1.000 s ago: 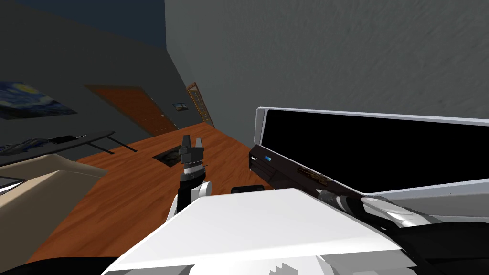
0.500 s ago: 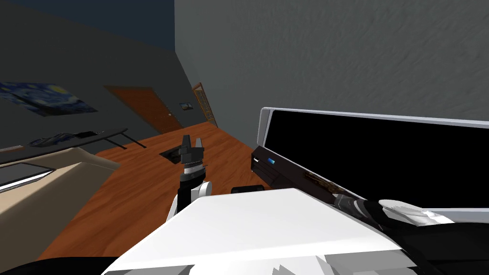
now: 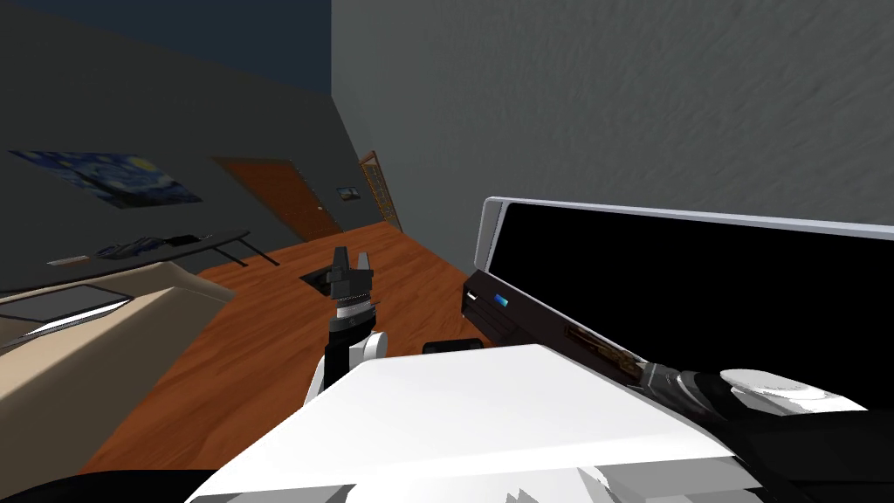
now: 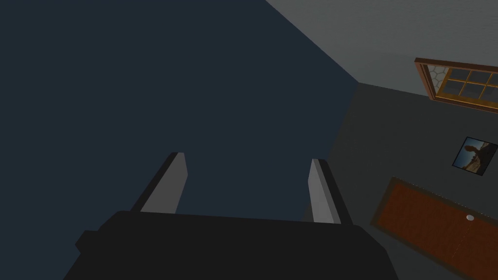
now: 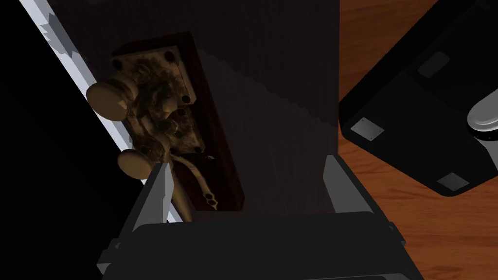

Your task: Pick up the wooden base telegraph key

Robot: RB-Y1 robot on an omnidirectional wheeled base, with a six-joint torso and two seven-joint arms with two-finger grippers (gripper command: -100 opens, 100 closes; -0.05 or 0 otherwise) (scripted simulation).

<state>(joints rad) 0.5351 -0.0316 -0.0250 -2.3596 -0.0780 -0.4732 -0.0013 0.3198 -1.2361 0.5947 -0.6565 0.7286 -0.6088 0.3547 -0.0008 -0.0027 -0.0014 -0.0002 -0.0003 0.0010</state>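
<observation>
The telegraph key (image 5: pixel 165 121) has a dark red-brown wooden base with tarnished brass parts and two round knobs. It lies on a dark shelf top (image 5: pixel 282 97), next to a white screen edge. My right gripper (image 5: pixel 247 164) is open just short of it, one finger beside the key's curved lever and nothing between the fingers. In the head view the key (image 3: pixel 598 345) sits on the dark stand (image 3: pixel 524 319) under a big black screen (image 3: pixel 489 236), with my right forearm (image 3: pixel 690 384) reaching to it. My left gripper (image 3: pixel 352 258) (image 4: pixel 247 159) is raised and open.
Reddish wood floor (image 3: pixel 262 349) lies to the left of the stand. A beige couch (image 3: pixel 105 323) and a dark low table (image 3: pixel 175 249) stand at the far left. A dark square (image 3: pixel 316 279) marks the floor beyond my left gripper. A brown door (image 3: pixel 279 196) is in the back wall.
My head view has swung, so the couch, table and door sit further right. The key and my right forearm have slid toward the lower right. The left arm has not moved.
</observation>
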